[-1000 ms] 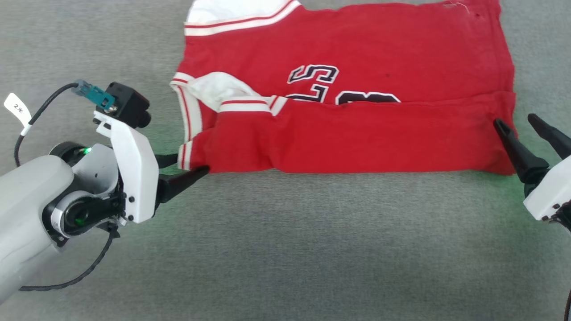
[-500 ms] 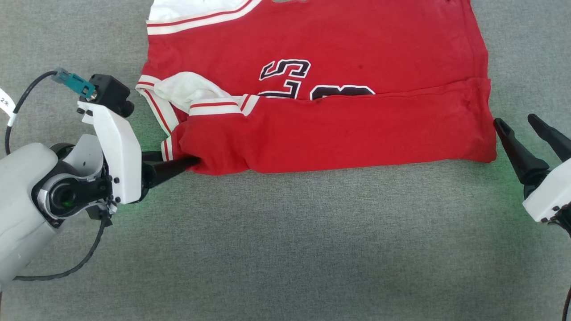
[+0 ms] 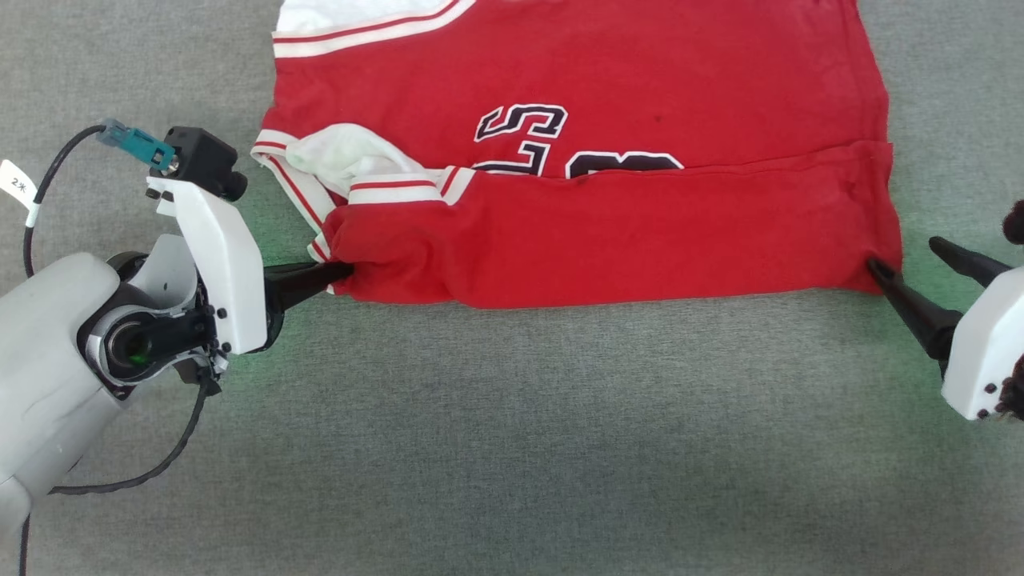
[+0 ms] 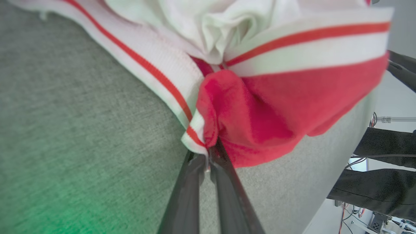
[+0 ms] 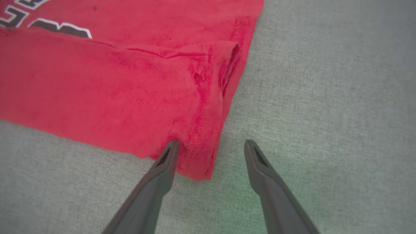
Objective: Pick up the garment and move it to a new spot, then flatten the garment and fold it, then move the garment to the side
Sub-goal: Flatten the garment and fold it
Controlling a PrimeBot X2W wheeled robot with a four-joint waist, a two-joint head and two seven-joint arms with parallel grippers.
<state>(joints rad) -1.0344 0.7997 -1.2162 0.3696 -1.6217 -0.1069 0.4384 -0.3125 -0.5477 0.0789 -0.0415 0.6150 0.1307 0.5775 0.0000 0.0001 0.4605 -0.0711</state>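
Left gripper (image 3: 342, 274) (image 4: 208, 155): clenched on the garment (image 3: 608, 232), both dark fingers pressed together on its near left corner, where red cloth met the striped trim (image 4: 191, 130). Fingers lay low along the counter (image 3: 512, 440), pointing towards the robot's right.

Right gripper (image 3: 902, 253) (image 5: 211, 143): released, jaws spread wide and straddling the near right corner of the garment (image 5: 97, 81). One fingertip (image 5: 172, 146) touched the red hem; the other rested over bare counter (image 5: 325, 97) just beside the cloth.

Garment (image 4: 276, 107): bright red, spread flat across the far half of the grey counter, its near edge folded up over the body so that the fold partly covered the black, white-outlined lettering (image 3: 524, 132). White lining (image 3: 336, 156) bunched at the left side, bordered by red-and-white striped trim (image 3: 396, 190). A second striped band (image 3: 360, 36) ran along the far left edge.

Left arm fittings: teal connector (image 3: 134, 146) and black cable (image 3: 48, 172) carrying a white tag (image 3: 18, 186).
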